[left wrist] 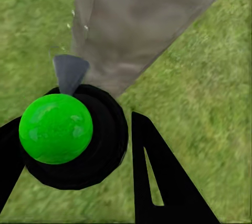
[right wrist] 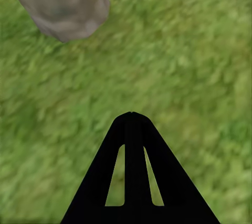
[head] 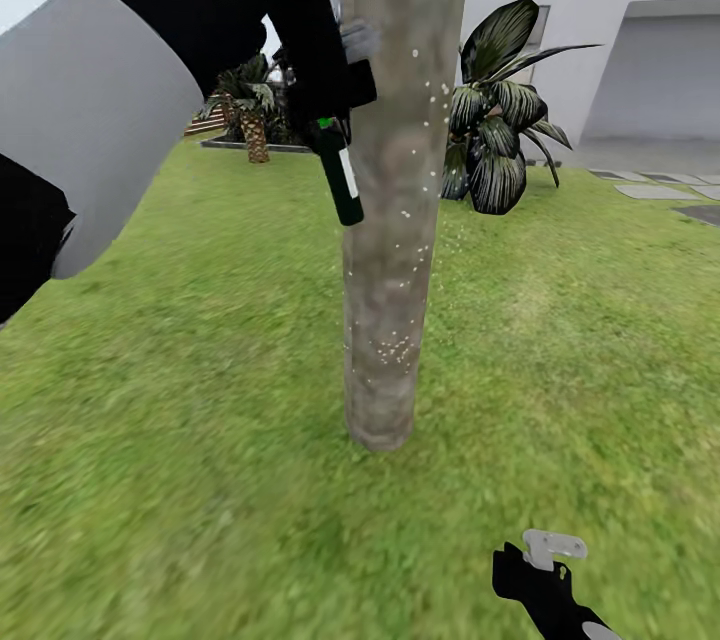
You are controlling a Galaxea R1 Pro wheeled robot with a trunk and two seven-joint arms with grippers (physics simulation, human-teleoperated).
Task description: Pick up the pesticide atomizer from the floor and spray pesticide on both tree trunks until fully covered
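Left end effector [head: 335, 110] is raised beside the tree trunk [head: 395, 180] and pinches one pesticide atomizer [head: 340, 170] between its two fingers. In the head view the dark bottle hangs with its base downward, tilted a little, just beside the trunk on the side of the left arm, and it has one pale label stripe. In the left wrist view the bottle's bright green round end [left wrist: 55, 128] faces the camera, one dark finger [left wrist: 163, 177] stands at each side of the bottle, and a grey nozzle part [left wrist: 70, 72] points to the trunk [left wrist: 136, 24].

Right end effector [head: 540, 570] hangs low over the grass [head: 200, 420], near the base of the trunk; its two fingers [right wrist: 134, 171] are pressed together with nothing between them.

One trunk is visible (its top leaves the picture). Many small white specks of pesticide [head: 392, 350] lie on the bark, too many to count, clustered low on the trunk and scattered higher up towards its edge far from the bottle. Behind the trunk stand one dark-leaved bush [head: 500, 120], one small palm [head: 250, 110] and one white house [head: 620, 40].
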